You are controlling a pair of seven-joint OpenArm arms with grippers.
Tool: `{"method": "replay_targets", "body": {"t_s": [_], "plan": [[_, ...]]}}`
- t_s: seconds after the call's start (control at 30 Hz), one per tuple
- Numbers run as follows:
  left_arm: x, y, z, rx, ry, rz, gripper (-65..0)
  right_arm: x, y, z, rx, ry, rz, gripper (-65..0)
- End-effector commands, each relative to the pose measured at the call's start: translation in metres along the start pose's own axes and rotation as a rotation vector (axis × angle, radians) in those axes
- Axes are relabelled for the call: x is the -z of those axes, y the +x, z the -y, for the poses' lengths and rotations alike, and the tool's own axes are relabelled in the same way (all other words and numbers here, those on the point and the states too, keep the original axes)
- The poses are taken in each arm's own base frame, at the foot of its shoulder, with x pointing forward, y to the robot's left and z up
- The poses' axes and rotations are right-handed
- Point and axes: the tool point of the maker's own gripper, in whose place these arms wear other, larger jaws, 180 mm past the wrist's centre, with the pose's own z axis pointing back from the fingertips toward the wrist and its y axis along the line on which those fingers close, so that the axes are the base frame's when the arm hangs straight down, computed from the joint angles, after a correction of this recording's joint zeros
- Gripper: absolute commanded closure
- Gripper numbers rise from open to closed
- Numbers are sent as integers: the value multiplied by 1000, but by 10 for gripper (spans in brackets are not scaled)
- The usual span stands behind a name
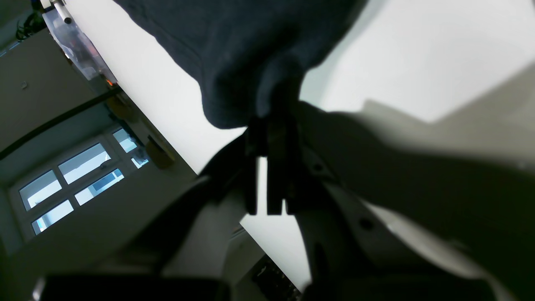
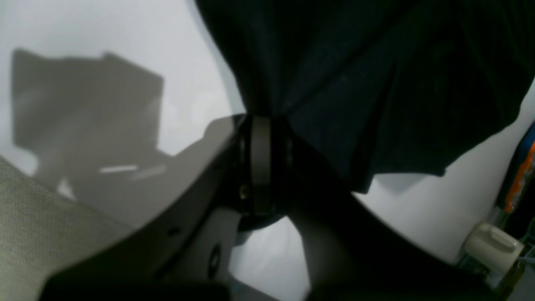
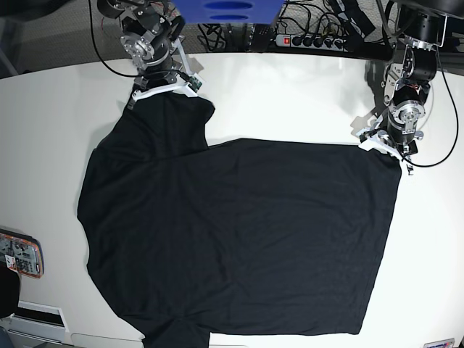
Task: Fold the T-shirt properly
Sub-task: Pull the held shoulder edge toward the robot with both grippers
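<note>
The white bench (image 3: 290, 94) carried the plain black soft-fabric T-shirt (image 3: 246, 232), spread between my claws. Left claw (image 1: 271, 121) and right claw (image 2: 261, 119) were clamped on its far corners; I judged the first fold next, needing both lifted together.

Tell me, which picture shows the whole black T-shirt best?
The base view. There the T-shirt lies spread out on the white table, almost all of it in the picture. The left wrist view shows only a bunched bit at the left gripper; the right wrist view only folds at the right gripper.
</note>
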Motion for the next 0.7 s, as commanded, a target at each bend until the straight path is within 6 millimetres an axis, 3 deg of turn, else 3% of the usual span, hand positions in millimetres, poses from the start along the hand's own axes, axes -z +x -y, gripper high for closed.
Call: {"method": "replay_targets", "body": {"t_s": [0.0, 0.1, 0.23, 0.43, 0.67], "plan": [[-2, 12, 13, -17, -60, 66, 0, -1, 2, 3, 2, -1, 10, 0], [-4, 16, 6, -16, -40, 76, 0, -1, 7, 13, 7, -25, 22, 0], [-16, 31, -20, -15, 34, 117, 0, 1, -1, 38, 43, -82, 4, 0], [-18, 19, -39, -91, 82, 92, 0, -1, -9, 69, 81, -155, -11, 0], [-18, 12, -43, -107, 92, 77, 0, -2, -17, 106, 124, -241, -30, 0]]}}
